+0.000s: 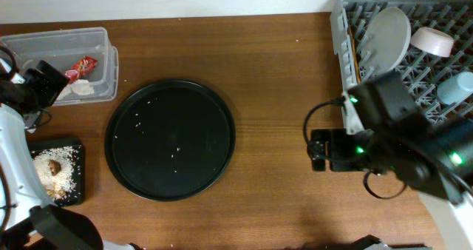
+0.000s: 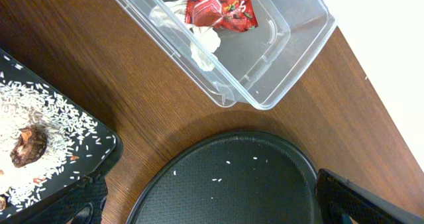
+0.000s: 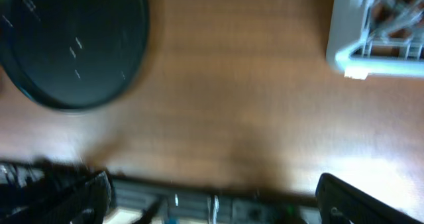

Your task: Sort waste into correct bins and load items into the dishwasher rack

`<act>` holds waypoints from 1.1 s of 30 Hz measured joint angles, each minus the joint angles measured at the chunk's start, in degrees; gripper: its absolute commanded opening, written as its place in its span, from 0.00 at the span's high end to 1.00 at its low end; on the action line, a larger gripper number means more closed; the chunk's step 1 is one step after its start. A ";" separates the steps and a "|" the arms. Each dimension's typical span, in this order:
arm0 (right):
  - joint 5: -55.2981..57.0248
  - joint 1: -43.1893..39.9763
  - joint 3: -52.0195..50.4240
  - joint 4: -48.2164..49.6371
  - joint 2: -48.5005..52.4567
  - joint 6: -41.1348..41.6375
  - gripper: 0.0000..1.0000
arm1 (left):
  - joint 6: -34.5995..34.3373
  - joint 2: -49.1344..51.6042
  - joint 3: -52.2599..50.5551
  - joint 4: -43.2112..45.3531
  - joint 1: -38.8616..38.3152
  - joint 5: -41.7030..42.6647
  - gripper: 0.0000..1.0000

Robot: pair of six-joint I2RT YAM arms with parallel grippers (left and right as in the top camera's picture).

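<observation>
The clear tub [image 1: 100, 46] at the back left holds a red snack wrapper [image 2: 220, 10] and a crumpled white tissue [image 2: 202, 45]. Rice scraps [image 2: 46, 118] and a brown food lump [image 2: 28, 148] lie on the flat black tray [image 1: 77, 150] at the front left. At the back right, the grey dishwasher rack [image 1: 347, 39] carries a white plate [image 1: 389, 37], a white bowl [image 1: 432, 41] and a light blue cup [image 1: 456, 87]. My left gripper [image 2: 209, 184] hangs open and empty above the table beside the tub. My right gripper [image 3: 213, 184] is open and empty in a blurred view.
A large round black tray [image 1: 170, 139] with a few stray rice grains lies in the middle left. The right arm [image 1: 399, 132] hangs over the rack's near corner [image 3: 351, 58]. Bare wood lies between the round tray and the rack.
</observation>
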 measured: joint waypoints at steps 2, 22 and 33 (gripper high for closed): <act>0.35 -1.68 -3.28 4.94 -5.27 0.00 0.01 | 0.00 0.00 0.00 -0.02 0.02 0.00 0.01; -10.91 -22.45 -88.48 91.36 -68.67 -13.46 0.02 | 0.00 0.00 0.00 0.02 0.02 -0.02 0.01; -4.48 -23.93 -98.84 99.06 -70.75 -12.81 0.02 | 0.00 0.00 0.00 0.00 0.02 -0.02 0.01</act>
